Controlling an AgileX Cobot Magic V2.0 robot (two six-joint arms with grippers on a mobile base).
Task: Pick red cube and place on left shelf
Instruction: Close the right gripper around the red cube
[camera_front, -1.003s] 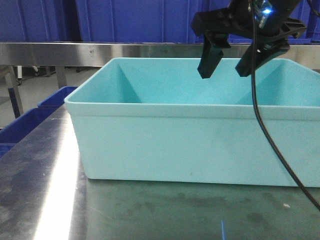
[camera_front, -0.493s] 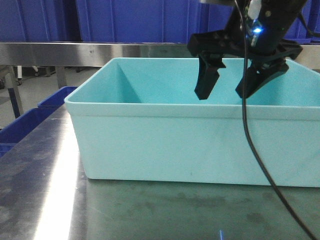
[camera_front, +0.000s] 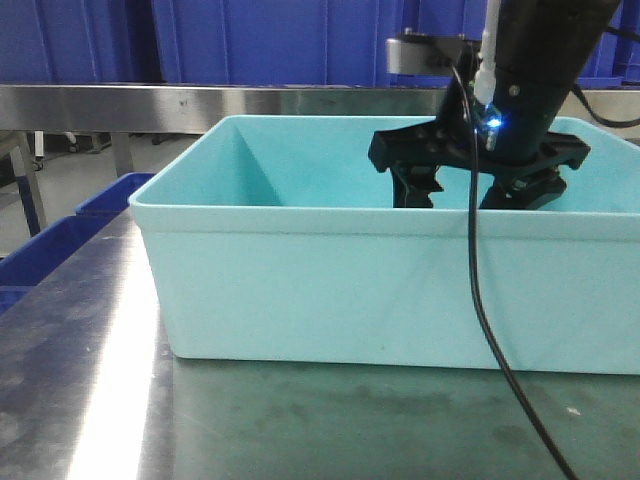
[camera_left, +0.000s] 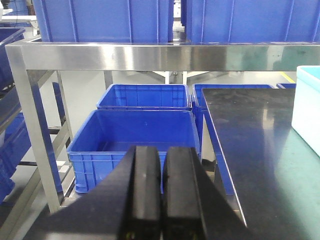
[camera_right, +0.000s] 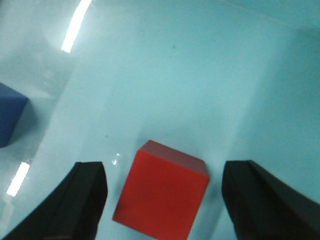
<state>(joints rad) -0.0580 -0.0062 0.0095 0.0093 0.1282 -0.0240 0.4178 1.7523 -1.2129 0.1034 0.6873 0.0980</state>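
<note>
Shelf (camera_left: 150, 56): steel rail spanning 12 o'clock, carrying blue crates (camera_left: 100, 20).
Teal bin (camera_front: 380, 290): sitting on table (camera_front: 100, 380).
Right gripper (camera_front: 470, 195): hanging inside bin, jaws gaping wide.
Left gripper (camera_left: 160, 195): jaws pressing together, empty.
Red cube (camera_right: 161, 192): lying on bin floor between right jaws.
Blue cube (camera_right: 10, 112): sitting at cube's 10 o'clock.

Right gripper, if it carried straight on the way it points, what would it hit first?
Probably the red cube, lying between the open right gripper's fingers on the floor of the turquoise plastic bin; depth is unclear.
</note>
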